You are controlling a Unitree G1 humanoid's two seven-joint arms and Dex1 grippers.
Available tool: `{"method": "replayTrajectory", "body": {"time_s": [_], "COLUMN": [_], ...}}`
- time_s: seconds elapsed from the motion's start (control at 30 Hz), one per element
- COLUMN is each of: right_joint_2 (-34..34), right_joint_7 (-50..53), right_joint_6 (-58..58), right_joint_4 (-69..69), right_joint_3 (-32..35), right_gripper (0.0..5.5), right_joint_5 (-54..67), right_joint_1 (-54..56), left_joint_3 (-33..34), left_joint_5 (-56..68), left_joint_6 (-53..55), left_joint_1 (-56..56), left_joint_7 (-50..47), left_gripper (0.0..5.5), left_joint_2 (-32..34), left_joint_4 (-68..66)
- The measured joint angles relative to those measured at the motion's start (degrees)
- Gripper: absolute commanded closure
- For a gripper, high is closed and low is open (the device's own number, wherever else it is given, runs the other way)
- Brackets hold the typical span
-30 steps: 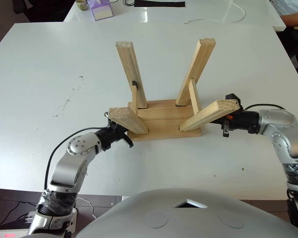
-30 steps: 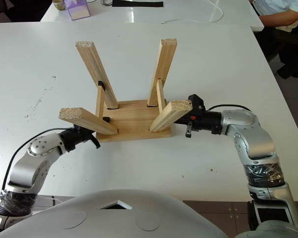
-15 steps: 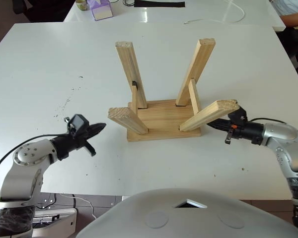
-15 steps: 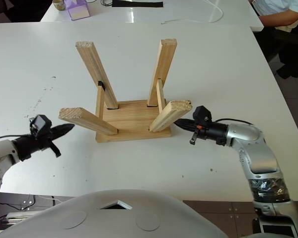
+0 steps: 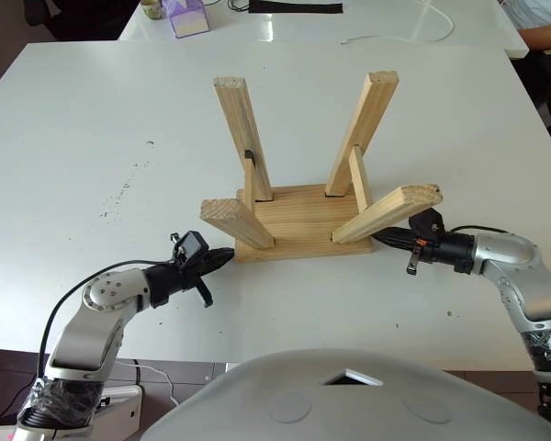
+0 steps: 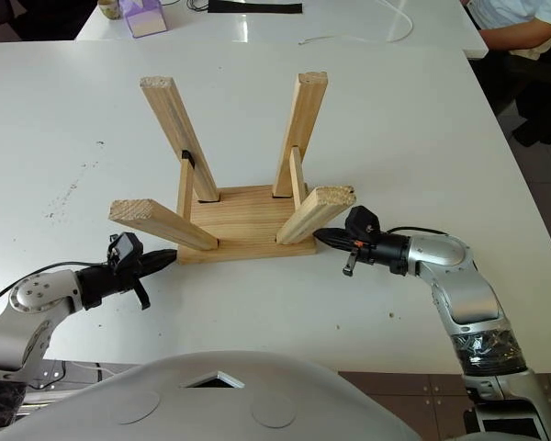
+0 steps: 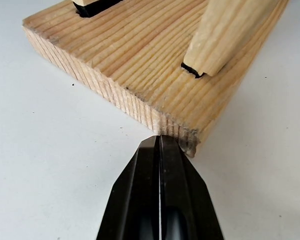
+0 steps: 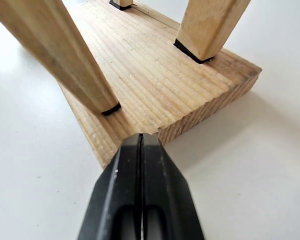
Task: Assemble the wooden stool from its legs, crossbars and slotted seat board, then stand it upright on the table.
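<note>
Resting at centre frame: the wooden stool [image 5: 303, 220] is upside down. Its seat board [image 5: 298, 241] lies flat on the white table [image 5: 73, 138].
Legs: four legs splay upward from the board's slots. The far left leg [image 5: 242, 138] and far right leg [image 5: 362, 129] reach toward the top of the frame. The near left leg [image 5: 236, 222] and near right leg [image 5: 386, 213] lean outward toward the camera. A thin crossbar [image 5: 249, 179] shows against each far leg.
Left gripper [image 5: 222, 257]: lower left of centre, its fingers pressed together with nothing between them and its tip touching the board's near left corner.
Right gripper [image 5: 381, 239]: right of centre, under the near right leg, clenched on nothing. Its tip is at the board's near right corner.
Edges and room: bare tabletop stretches wide to the left and right of the stool. The table's near edge runs just below both arms.
Writing: a purple box [image 5: 185, 16] sits at the top edge, left of centre. Its print is too small to read.
Change: half a second ago the left gripper hung well to the left of the board, and it has since come in to the corner. The right gripper has dropped from beside the near right leg's tip to the board's edge. The stool has stayed put.
</note>
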State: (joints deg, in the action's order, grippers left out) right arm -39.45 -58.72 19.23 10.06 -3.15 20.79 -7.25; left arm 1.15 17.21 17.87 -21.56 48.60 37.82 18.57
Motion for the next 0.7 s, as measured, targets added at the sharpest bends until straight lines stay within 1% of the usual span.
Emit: {"method": "replayTrajectory", "body": {"time_s": [0.07, 0.3, 0.5, 0.7], "right_joint_2": [-0.48, -1.4, -0.51, -0.25], "right_joint_7": [-0.35, -1.19, -1.03, -1.03], "right_joint_6": [1.04, 0.76, -0.21, -0.28], "right_joint_4": [0.55, -1.89, -2.9, -3.14], "right_joint_3": [1.23, 1.51, -1.09, -1.39], "right_gripper": [5.5, 5.5, 5.5, 5.5], "right_joint_5": [1.44, 1.04, -0.83, -0.97], "right_joint_1": [-0.41, -1.43, -1.22, -0.8], "left_joint_3": [0.64, 1.05, 0.34, 0.43], "left_joint_5": [0.01, 1.22, 1.2, 1.18], "left_joint_6": [-0.02, -0.21, 0.07, 0.22], "left_joint_1": [0.06, -0.26, -0.5, -0.46], "left_joint_7": [-0.05, -0.05, 0.15, 0.25], "left_gripper": [5.49, 5.49, 5.49, 5.49], "left_joint_2": [-0.02, -0.05, -0.04, 0.29], "left_joint_4": [-0.22, 0.49, 1.18, 0.99]}}
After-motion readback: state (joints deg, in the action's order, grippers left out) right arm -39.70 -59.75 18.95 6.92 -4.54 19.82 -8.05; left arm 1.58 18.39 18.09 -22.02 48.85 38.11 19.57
